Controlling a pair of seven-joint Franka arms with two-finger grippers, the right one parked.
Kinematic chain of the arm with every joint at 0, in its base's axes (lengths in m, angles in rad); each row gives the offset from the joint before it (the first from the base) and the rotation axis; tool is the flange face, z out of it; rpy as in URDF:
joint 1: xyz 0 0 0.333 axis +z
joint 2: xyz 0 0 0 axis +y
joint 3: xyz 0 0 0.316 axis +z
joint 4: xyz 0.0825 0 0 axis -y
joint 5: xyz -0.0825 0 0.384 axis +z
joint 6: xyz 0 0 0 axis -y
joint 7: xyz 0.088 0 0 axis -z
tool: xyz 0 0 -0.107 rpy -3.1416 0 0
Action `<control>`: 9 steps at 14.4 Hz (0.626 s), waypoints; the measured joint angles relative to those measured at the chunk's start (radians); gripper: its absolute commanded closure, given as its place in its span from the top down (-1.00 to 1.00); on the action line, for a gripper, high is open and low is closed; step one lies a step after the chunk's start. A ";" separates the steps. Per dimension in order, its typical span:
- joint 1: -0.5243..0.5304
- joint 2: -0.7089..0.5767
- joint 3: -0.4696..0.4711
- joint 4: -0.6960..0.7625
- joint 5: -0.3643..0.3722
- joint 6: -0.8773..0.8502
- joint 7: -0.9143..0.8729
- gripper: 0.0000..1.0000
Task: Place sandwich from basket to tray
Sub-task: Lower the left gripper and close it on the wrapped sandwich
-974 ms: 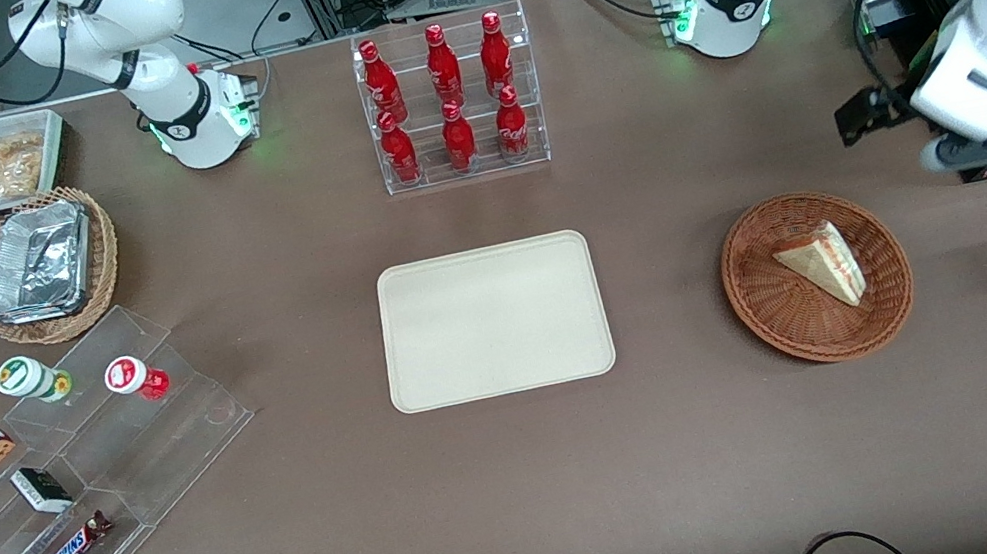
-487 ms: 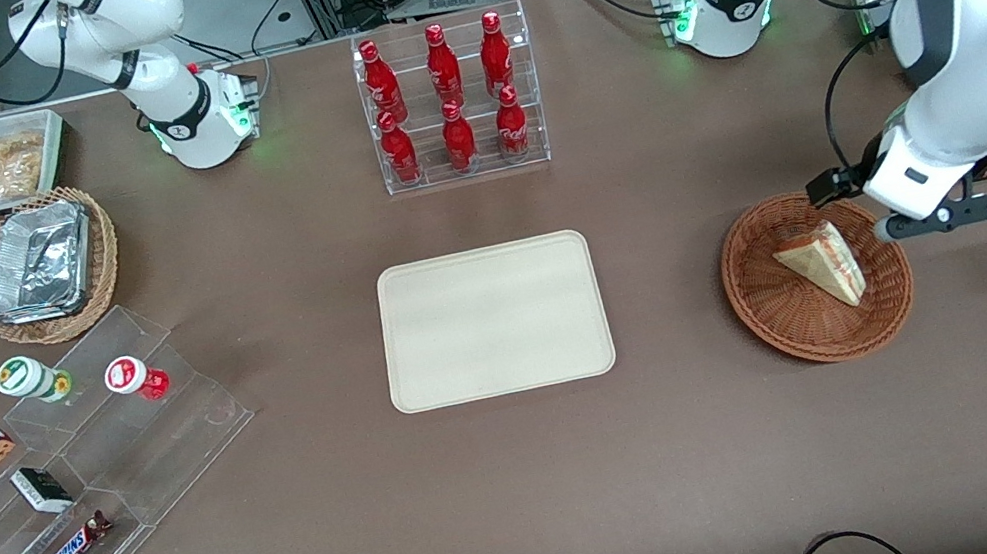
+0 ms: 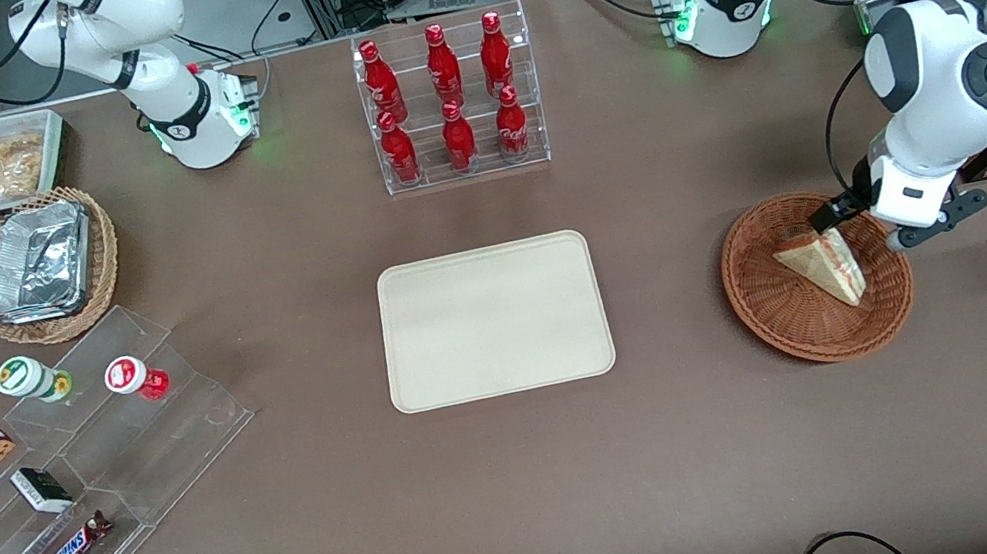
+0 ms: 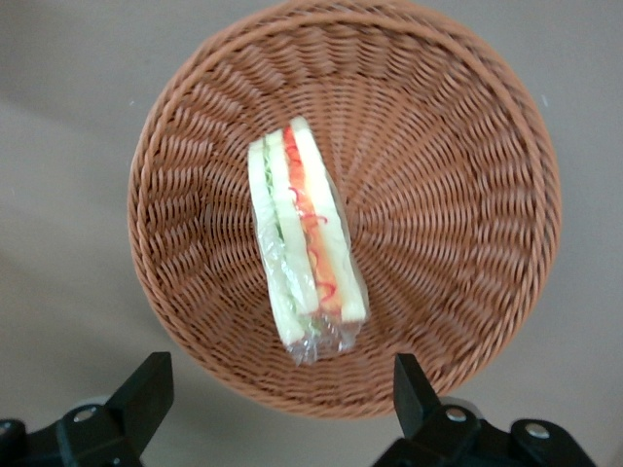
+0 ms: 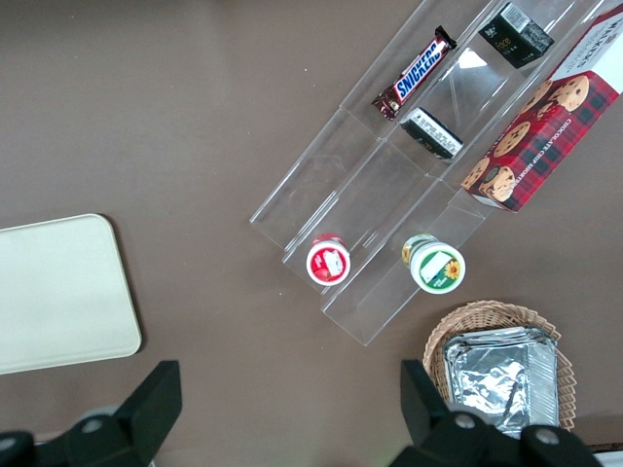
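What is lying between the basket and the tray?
Nothing: the front view shows only bare table between basket and tray. The open gripper hangs above the sandwich.

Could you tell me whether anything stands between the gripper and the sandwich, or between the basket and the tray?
Nothing visible does. The open gripper hangs above the sandwich, which lies uncovered in the basket. Only bare tabletop separates the basket from the tray.

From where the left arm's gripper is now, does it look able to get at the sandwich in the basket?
Probably yes. The gripper hangs open above the basket, and the sandwich lies alone in it, wrapped, cut edge up, with nothing over it. The low rim should not block a descent.
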 measured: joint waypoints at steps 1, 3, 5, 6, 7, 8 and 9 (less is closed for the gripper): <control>-0.002 0.007 -0.001 -0.012 0.000 0.034 -0.079 1.00; -0.004 0.030 -0.002 -0.035 0.000 0.108 -0.206 1.00; -0.006 0.066 -0.003 -0.051 0.000 0.180 -0.295 1.00; -0.006 0.087 -0.004 -0.055 0.000 0.207 -0.326 0.99; -0.006 0.107 -0.004 -0.056 0.000 0.228 -0.347 0.83; -0.006 0.126 -0.004 -0.057 0.000 0.241 -0.366 0.36; -0.006 0.143 -0.004 -0.057 0.000 0.246 -0.384 -0.31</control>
